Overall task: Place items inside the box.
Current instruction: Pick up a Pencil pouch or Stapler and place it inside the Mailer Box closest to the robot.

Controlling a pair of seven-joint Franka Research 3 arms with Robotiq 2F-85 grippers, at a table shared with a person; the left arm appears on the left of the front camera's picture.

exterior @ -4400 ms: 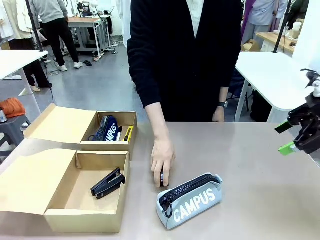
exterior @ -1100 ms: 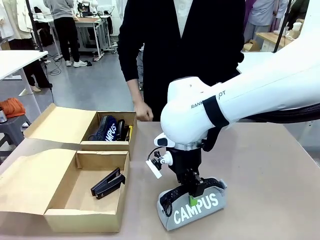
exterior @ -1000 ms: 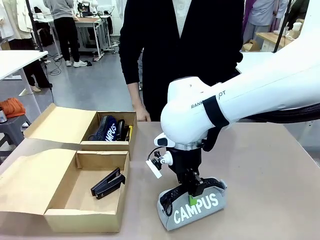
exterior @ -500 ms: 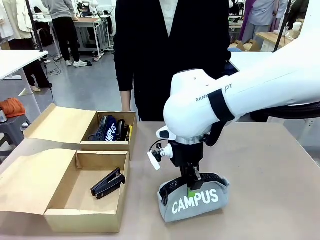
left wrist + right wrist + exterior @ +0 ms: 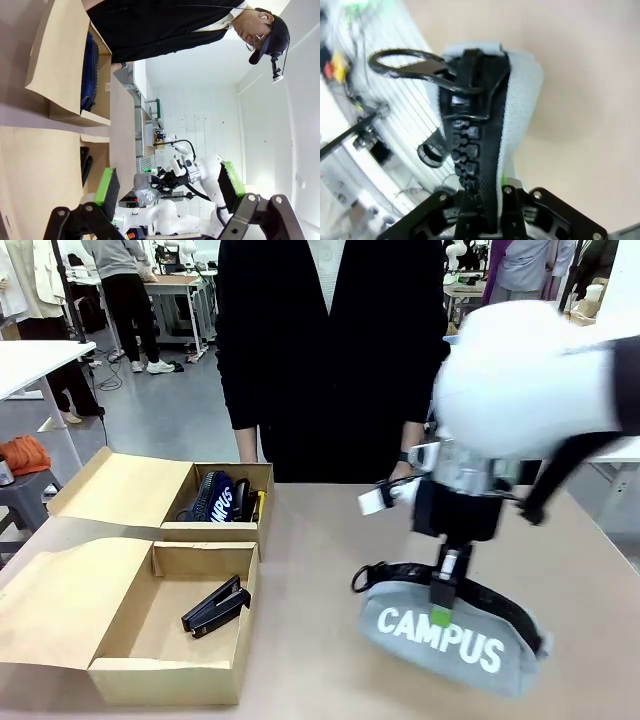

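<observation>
The right gripper (image 5: pixel 443 586), pinching only the upper part of the soft grey fabric "CAMPUS" zip pouch (image 5: pixel 455 638) sagging beneath it, could lose the pouch if swung fast.

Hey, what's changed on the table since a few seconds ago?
The right gripper came in over the table, closed its jaws on the CAMPUS pouch at its zip edge, lifted it and swung it toward the robot's right. The person no longer reaches onto the table. The stapler in the near box and the navy pouch in the far box have not moved.
</observation>
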